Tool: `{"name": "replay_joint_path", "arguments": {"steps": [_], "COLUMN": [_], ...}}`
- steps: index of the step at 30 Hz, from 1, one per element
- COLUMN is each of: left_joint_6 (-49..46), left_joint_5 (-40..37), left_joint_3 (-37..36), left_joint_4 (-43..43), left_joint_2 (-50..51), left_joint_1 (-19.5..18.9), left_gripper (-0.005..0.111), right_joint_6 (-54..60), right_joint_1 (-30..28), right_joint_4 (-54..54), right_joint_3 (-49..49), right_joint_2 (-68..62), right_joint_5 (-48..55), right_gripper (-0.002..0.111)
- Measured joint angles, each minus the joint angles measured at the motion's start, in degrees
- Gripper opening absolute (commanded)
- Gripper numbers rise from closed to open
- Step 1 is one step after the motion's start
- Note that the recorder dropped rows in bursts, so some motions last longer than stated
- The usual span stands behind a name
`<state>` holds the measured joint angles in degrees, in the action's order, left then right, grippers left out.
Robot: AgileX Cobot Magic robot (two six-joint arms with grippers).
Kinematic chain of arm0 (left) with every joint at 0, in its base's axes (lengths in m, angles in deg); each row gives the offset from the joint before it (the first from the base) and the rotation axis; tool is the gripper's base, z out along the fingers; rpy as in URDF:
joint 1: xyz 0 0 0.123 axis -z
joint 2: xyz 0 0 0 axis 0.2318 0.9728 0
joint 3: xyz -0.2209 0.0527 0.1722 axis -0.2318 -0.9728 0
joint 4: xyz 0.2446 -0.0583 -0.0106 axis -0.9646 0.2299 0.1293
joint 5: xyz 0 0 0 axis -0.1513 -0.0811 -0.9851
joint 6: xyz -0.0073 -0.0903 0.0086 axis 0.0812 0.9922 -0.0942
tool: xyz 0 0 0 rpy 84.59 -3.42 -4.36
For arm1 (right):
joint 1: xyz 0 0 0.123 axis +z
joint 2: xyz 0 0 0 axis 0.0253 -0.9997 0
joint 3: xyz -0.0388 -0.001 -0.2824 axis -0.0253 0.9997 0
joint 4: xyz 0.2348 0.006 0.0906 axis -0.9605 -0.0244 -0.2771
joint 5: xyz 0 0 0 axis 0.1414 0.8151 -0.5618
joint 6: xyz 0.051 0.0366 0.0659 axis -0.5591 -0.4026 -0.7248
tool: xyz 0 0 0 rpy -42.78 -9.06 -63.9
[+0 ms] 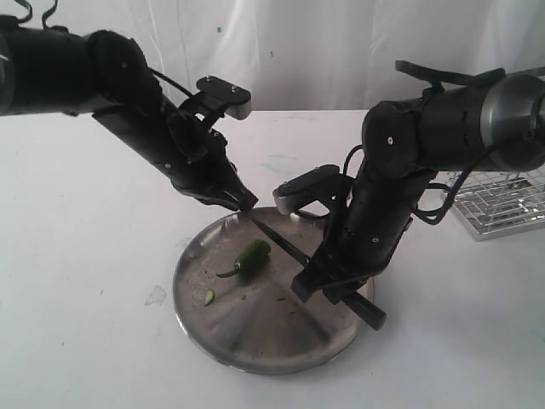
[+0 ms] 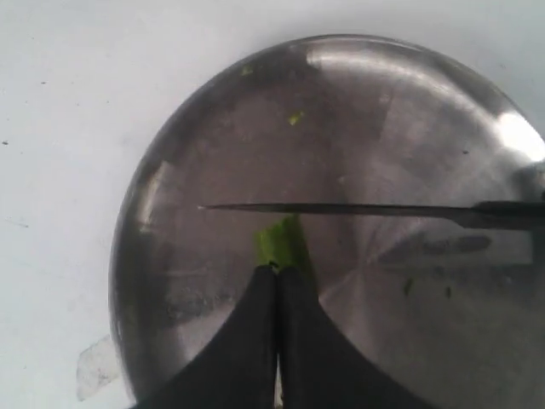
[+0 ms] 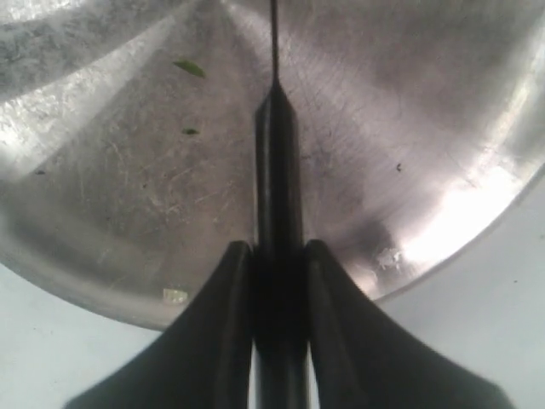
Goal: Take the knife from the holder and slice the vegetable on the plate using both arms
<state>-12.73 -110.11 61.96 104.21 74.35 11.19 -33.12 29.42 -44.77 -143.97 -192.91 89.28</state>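
The dull steel plate (image 1: 255,345) lies in the middle of the white table. On its far left part rests the dark green chilli (image 1: 252,255), stem toward the plate's left. A pale cut round (image 1: 209,296) lies close by. My right gripper (image 1: 328,285) is shut on the black knife's handle; the knife (image 1: 285,243) slants over the plate, its tip just past the chilli. My left gripper (image 1: 240,201) hovers shut at the plate's far rim, beside the knife tip, holding nothing. From the left wrist, the chilli (image 2: 281,243) shows just past the shut fingertips (image 2: 266,294), with the blade (image 2: 341,208) beyond. The right wrist shows the gripper (image 3: 277,251) clamping the knife (image 3: 277,153).
The chrome wire holder (image 1: 501,203) sits at the right edge, behind my right arm. A small clear scrap (image 1: 156,296) lies on the table left of the plate. Green specks (image 3: 189,66) dot the plate (image 3: 426,128). A white curtain closes the back.
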Motion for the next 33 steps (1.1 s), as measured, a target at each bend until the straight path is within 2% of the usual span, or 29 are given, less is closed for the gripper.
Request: {"name": "replay_joint_path", "arguments": {"steps": [4,9,22,33], "left_joint_6": [-2.0,-3.4,-4.8,-4.8], "left_joint_5": [6.8,11.0,13.3,15.5], "left_joint_3": [-2.8,-3.0,-3.0,-3.0], "left_joint_4": [2.8,3.6,3.6,3.7], "left_joint_2": [0.5,0.5,5.9,6.2], "left_joint_1": [0.0,0.0,0.0,0.0], "left_gripper": [0.000,0.000,0.000,0.000], "right_joint_6": [0.4,-1.0,-3.5,-3.7], "right_joint_1": [1.0,3.1,3.3,3.3], "right_joint_4": [0.1,3.2,5.9,5.9], "right_joint_3": [0.0,-0.3,-0.6,-0.6], "right_joint_2": [0.0,-1.9,-2.0,-2.1], "right_joint_5": [-0.8,-1.3,-1.8,-2.0], "right_gripper": [0.000,0.000,0.000,0.000]}}
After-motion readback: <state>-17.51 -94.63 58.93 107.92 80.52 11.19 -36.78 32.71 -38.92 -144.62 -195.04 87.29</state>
